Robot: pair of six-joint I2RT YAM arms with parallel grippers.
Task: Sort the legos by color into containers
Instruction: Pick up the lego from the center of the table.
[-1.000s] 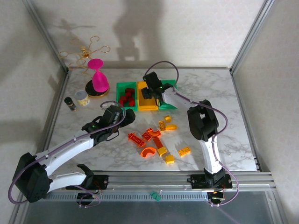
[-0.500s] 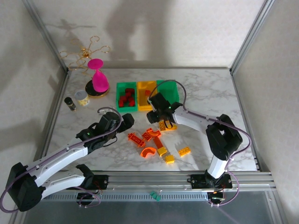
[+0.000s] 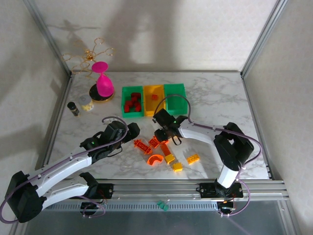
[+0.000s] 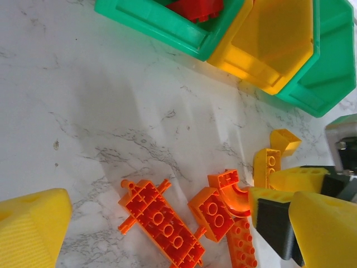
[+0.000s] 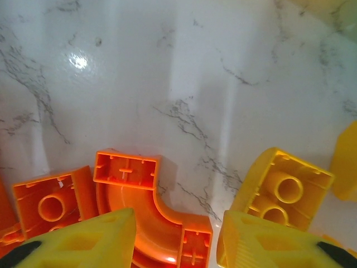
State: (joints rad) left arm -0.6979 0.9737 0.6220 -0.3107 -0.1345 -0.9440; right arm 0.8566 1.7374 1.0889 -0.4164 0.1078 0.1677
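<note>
The right gripper (image 5: 175,245) had its jaws partly open and gripping nothing. Its yellow pads (image 5: 83,240) stood on either side of an orange arch brick (image 5: 146,207) that lay hollow side up on the worktop (image 5: 167,72); whether either pad touched the arch could not be told. Just left of the arch lay an orange block (image 5: 50,206), underside up, and to the right, near the other pad, lay a yellow block (image 5: 284,187), also underside up. The left gripper (image 4: 178,226) had its jaws wide apart and empty, hanging above a long orange studded plate (image 4: 162,220) at the left edge of the loose pile. From overhead, the right gripper (image 3: 164,138) was down at the far side of the loose legos (image 3: 169,158) mid-worktop, and the left gripper (image 3: 131,129) sat just to their left. A second orange arch (image 3: 155,159) and several yellow bricks (image 3: 193,158) lay nearer the arm bases. The three containers stood touching in a row at the far side. The left green bin (image 3: 132,89) held red bricks (image 3: 131,104), the yellow-orange bin (image 3: 154,89) held one small reddish brick (image 3: 154,97), and the right green bin (image 3: 175,93) showed bare floor. A pink hourglass (image 3: 102,81) and two small jars (image 3: 86,103) stood well to the left of the bins.
</note>
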